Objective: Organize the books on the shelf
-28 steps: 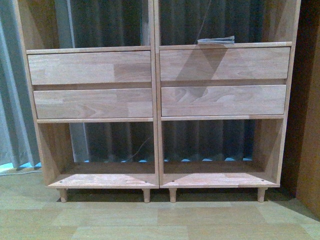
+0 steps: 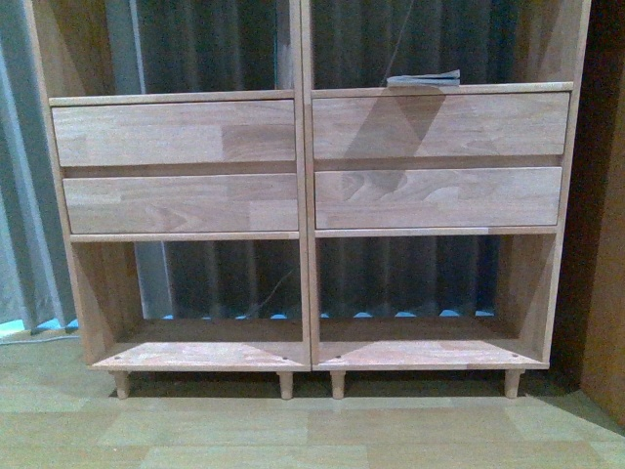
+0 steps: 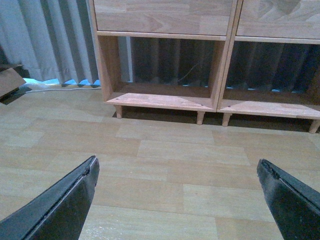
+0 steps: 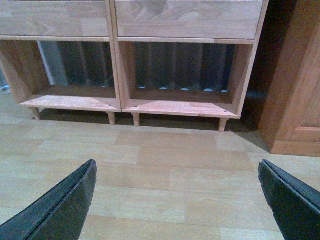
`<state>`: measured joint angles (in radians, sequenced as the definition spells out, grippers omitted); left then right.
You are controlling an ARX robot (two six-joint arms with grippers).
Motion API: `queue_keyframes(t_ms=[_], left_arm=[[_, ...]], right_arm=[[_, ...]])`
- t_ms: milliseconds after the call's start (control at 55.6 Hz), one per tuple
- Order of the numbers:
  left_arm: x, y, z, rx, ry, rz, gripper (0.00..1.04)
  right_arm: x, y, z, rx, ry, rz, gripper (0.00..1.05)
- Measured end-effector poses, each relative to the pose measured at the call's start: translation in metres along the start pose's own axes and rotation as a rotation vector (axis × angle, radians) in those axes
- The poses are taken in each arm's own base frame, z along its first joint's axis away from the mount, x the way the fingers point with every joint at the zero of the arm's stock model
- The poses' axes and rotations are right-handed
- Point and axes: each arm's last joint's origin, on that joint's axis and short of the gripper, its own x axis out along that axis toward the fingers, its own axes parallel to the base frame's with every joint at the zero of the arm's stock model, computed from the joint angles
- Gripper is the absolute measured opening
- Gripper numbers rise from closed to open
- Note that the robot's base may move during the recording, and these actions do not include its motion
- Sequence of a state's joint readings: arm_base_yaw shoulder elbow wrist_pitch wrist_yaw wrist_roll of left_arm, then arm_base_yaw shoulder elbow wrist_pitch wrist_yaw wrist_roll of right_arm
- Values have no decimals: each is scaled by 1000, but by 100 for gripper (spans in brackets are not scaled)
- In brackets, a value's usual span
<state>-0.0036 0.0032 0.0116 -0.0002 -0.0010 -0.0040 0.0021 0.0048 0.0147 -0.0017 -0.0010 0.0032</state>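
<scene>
A large pale wooden shelf of two joined columns fills the front view. It has four plain drawer fronts in the middle and open-backed compartments above and below.

The task looks barely begun, or paused between steps. The only books in sight are a thin, floppy, greyish stack lying flat on the board above the right column's top drawer. They are not standing upright. How many there are cannot be told. No books show in the two lower compartments or on the floor.

Neither arm appears in the front view. In the wrist views, the left gripper and the right gripper each have black fingers spread wide. Both hold nothing and hang above the floor, well apart from the shelf.

The floor is light wood-look planking. Grey pleated curtains hang behind the shelf, with a thin blue glow along their hem. A darker wooden cabinet stands just beside the shelf's right side. The shelf rests on short peg legs.
</scene>
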Motion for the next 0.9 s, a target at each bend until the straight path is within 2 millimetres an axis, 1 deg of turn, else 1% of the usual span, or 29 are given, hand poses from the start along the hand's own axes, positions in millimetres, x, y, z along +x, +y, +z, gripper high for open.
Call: queue_keyframes(t_ms=[899], left_arm=[[0,0,0,0,0,0,97]], right_arm=[[0,0,0,0,0,0,98]])
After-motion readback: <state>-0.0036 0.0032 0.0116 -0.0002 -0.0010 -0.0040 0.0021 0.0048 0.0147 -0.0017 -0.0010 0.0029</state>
